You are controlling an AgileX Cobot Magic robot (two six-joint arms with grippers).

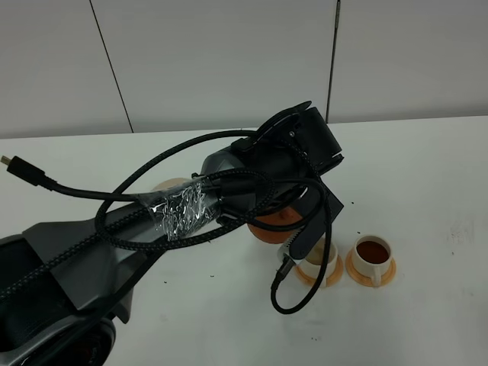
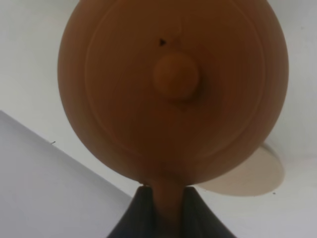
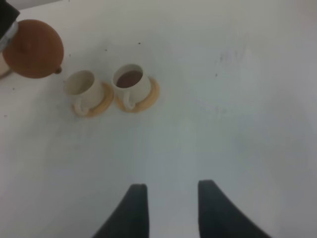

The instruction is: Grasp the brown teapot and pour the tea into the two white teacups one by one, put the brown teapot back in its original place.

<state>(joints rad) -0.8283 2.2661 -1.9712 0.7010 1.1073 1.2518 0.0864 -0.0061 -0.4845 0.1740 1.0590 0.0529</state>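
Brown teapot (image 2: 173,89) handle is pinched between the two dark fingers (image 2: 141,218) of the left pincer (image 2: 167,198), which is closed tight on it. In the left wrist view the pot's round knobbed lid is turned toward the camera. The brown teapot is seen clear of the white worktop (image 1: 427,168), just right of the middle of the exterior frame, mostly hidden under the black wrist housing and looped cables of the left arm. In the right wrist view its short spout is seen pointing at the nearer of the two white teacups (image 3: 81,85), very close to the rim; whether they touch cannot be told. The inside of that cup shows pale. The second cup (image 3: 130,80) stands just beside the first, at the lower right of the exterior frame, and dark brown tea is seen in it. Each cup rests on a small orange saucer (image 3: 151,95). The cream-beige coaster (image 2: 247,176) lies flat on the worktop, left of centre in the exterior frame, apart from the pot and partly hidden behind the arm. The right pincer (image 3: 171,191) is spread, with nothing between its fingers, and is held over bare worktop, well apart from the cups.
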